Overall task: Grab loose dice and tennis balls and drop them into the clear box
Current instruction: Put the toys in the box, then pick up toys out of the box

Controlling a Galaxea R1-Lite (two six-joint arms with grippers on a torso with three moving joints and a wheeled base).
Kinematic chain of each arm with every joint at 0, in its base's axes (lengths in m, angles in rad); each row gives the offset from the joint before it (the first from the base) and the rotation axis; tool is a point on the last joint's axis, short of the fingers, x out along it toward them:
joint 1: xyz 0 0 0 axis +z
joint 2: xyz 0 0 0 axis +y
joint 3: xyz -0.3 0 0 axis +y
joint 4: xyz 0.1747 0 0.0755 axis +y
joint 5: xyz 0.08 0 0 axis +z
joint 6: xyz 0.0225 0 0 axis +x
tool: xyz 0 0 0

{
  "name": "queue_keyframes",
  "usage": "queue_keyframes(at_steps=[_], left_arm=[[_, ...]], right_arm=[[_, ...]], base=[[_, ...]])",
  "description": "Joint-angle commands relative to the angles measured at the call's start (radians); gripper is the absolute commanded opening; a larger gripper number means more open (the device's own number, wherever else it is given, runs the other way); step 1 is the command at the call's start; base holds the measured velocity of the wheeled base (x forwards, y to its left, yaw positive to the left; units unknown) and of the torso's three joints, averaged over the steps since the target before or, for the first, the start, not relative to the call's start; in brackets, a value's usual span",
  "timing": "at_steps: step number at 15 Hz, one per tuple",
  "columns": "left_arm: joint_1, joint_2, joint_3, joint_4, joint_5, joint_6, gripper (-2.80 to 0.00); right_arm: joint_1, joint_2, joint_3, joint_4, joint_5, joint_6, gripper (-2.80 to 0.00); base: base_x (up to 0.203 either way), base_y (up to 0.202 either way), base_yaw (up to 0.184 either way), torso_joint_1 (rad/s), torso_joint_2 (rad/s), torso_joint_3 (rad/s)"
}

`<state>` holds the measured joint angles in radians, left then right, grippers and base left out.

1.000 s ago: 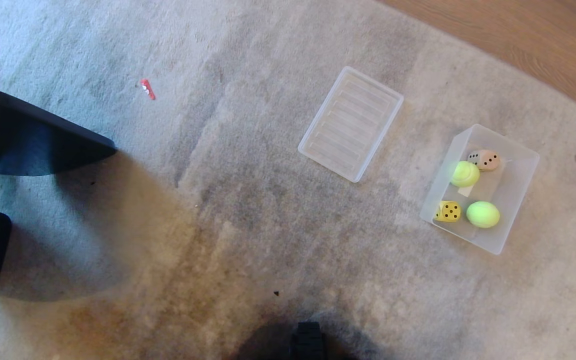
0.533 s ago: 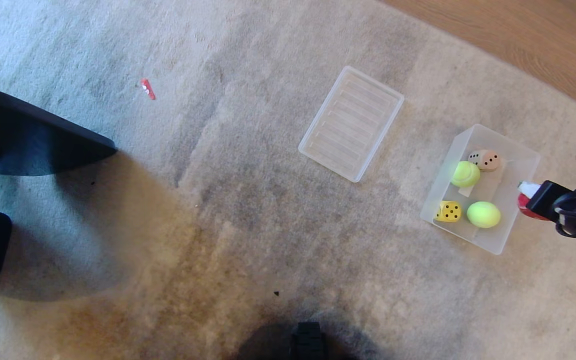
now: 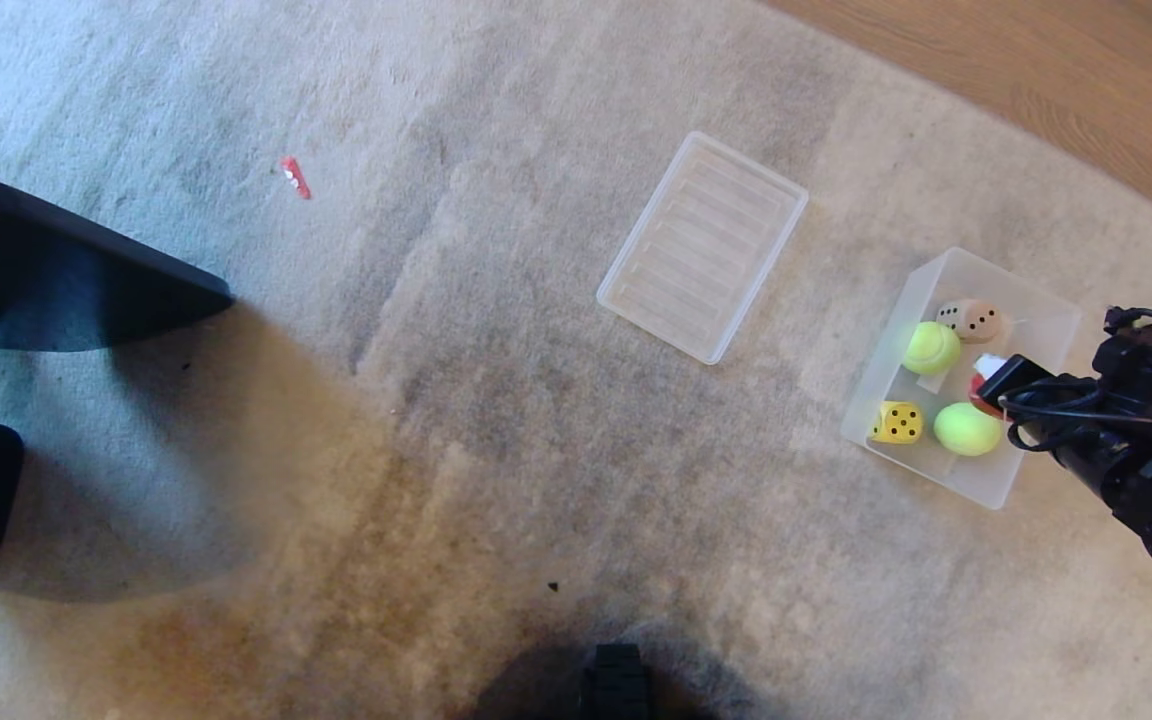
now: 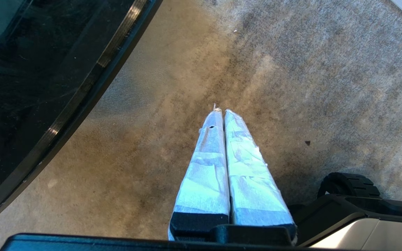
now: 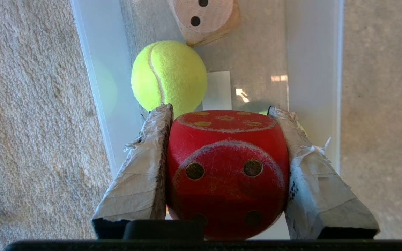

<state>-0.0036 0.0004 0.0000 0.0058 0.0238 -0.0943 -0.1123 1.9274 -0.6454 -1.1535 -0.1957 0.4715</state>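
The clear box [image 3: 921, 472] stands on the carpet at the right. Inside it lie a tan die [image 3: 971, 319], a yellow die [image 3: 898, 423] and two tennis balls [image 3: 931, 347] [image 3: 966, 429]. My right gripper [image 3: 991, 385] reaches in from the right and hangs over the box's middle. It is shut on a red die [image 5: 227, 167], which fills the gap between the taped fingers. Below that die, the right wrist view shows one tennis ball [image 5: 169, 75], the tan die [image 5: 206, 17] and the box wall [image 5: 312, 69]. My left gripper [image 4: 221, 111] is shut and empty, parked over bare carpet.
A flat ridged clear lid [image 3: 702, 246] lies on the carpet left of the box. A small red scrap [image 3: 295, 178] sits far left. Dark furniture [image 3: 86, 280] fills the left edge. Wood floor [image 3: 1036, 70] begins at the top right.
My right arm has come into the head view from the right edge. It has moved left with the red die until it hangs over the box. The things in the box have not moved.
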Motion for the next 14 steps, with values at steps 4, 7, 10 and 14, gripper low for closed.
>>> queue_keyframes(at_steps=[4,7,10,14], left_arm=[[0.001,0.001,0.000,0.000,0.001,-0.001,-2.80],[0.001,0.001,0.000,0.000,0.001,-0.001,-2.80],[0.001,0.001,0.000,0.000,0.001,-0.001,-2.80],[0.001,0.001,0.000,0.000,0.001,-0.001,-2.80]], right_arm=[[0.002,0.078,-0.020,-0.021,0.007,0.009,0.00],[0.001,0.071,-0.020,-0.024,0.006,0.006,0.00],[0.002,-0.016,-0.005,-0.017,0.005,0.004,0.00],[0.016,-0.279,0.020,0.120,0.006,-0.002,-2.80]], base=[[0.000,0.000,0.000,0.000,0.00,0.000],[0.000,0.000,0.000,0.000,0.00,0.000],[0.000,0.000,0.000,0.000,0.00,0.000],[0.000,0.000,0.000,0.000,0.00,0.000]])
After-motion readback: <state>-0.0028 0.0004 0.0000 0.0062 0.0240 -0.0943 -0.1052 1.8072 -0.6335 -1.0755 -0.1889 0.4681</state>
